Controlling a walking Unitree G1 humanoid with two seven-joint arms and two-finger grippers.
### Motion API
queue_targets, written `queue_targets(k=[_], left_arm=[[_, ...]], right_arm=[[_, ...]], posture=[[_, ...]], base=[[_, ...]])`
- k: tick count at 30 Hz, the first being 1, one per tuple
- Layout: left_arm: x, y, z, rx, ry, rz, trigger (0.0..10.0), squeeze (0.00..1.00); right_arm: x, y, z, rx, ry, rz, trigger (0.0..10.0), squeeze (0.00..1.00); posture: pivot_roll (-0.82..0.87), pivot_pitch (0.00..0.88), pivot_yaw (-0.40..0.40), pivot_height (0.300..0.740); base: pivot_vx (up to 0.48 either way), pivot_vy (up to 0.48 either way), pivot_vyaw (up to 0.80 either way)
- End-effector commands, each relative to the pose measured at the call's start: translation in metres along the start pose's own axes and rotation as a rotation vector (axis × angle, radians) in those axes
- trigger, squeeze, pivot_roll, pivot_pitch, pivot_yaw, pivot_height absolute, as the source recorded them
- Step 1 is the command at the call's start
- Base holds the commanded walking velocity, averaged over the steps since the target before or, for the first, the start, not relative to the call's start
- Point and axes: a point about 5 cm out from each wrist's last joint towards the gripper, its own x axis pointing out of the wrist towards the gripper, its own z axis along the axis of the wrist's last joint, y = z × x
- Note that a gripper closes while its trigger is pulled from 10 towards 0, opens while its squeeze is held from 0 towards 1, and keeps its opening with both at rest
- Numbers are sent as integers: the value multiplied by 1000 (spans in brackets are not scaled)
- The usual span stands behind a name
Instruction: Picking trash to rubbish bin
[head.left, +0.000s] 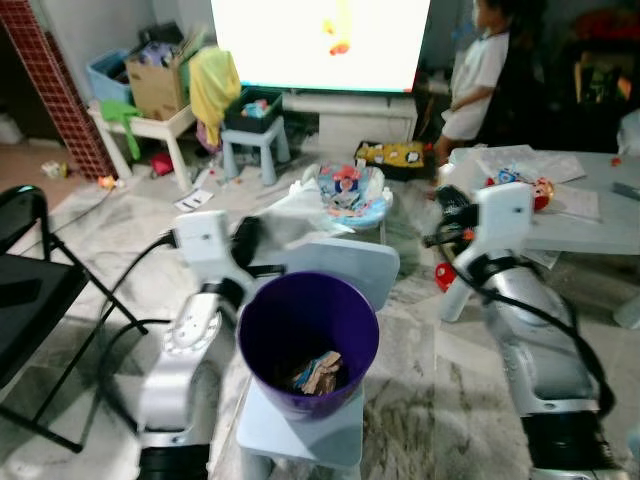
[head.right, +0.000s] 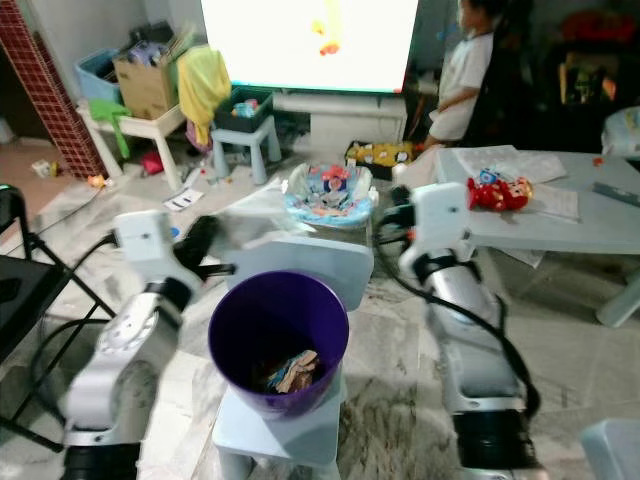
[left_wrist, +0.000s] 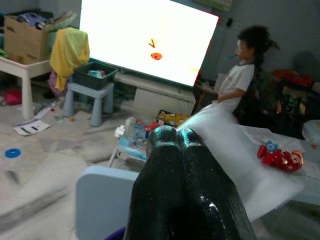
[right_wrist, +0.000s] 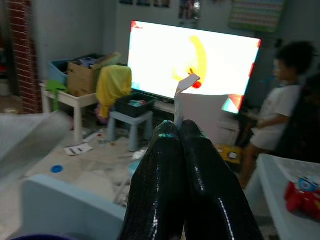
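A purple rubbish bin (head.left: 308, 345) stands on the seat of a small pale blue chair (head.left: 345, 262), directly in front of the robot. Crumpled wrappers (head.left: 318, 372) lie at the bottom of the bin. The left gripper (left_wrist: 175, 134) is raised just beside the bin's rim on the robot's left, near the chair back; its two black fingers are pressed together, and a thin white sheet extends from their tips. The right gripper (right_wrist: 179, 125) is held up on the robot's right, above and beyond the bin, fingers pressed together on a thin pale strip (right_wrist: 181, 92) that sticks up from the tips. Behind the chair, a child's bouncer seat (head.left: 347, 192) sits on the marble floor (head.left: 110, 240), with a bright television screen (head.left: 320, 40) beyond it. A person (head.left: 478, 75) stands beside the screen. On the robot's right, a grey table (head.right: 560, 225) carries a red toy (head.right: 497, 190) and papers. A black folding chair (head.left: 25, 290) stands at the robot's left.
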Motion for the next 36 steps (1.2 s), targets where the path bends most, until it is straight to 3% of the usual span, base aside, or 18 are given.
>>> queue_targets(k=[1, 9, 14, 17, 20, 24, 36], left_arm=[[1, -10, -2, -4, 5, -28, 0, 0], [0, -5, -9, 0, 23, -7, 0, 0], [-4, 2, -25, -19, 83, 47, 0, 0], [-7, 7, -37, -14, 140, 72, 0, 0], [-15, 17, -62, -22, 267, 152, 0, 0], [-21, 25, -87, -93, 398, 237, 0, 0], [-24, 24, -132, -244, 654, 277, 0, 0]], right_arm=[[-2, -9, 2, -15, -6, -22, 0, 0], [-3, -8, 2, -16, -1, -15, 0, 0], [-6, -7, -1, -18, 17, -1, 0, 0], [-10, -5, -3, -19, 31, 12, 0, 0], [-17, -6, -4, -26, 48, 24, 0, 0], [-21, -8, -3, -37, 58, 24, 0, 0], [-26, -16, 4, -70, 67, 19, 0, 0]], posture=[[76, 23, -22, 740], [74, 29, -28, 740], [70, 48, -36, 740], [65, 69, -42, 740], [45, 91, -51, 740], [22, 102, -57, 740], [-27, 115, -67, 740]], base=[[330, 0, 0], [41, 0, 0], [0, 0, 0], [0, 0, 0], [0, 0, 0], [0, 0, 0], [0, 0, 0]])
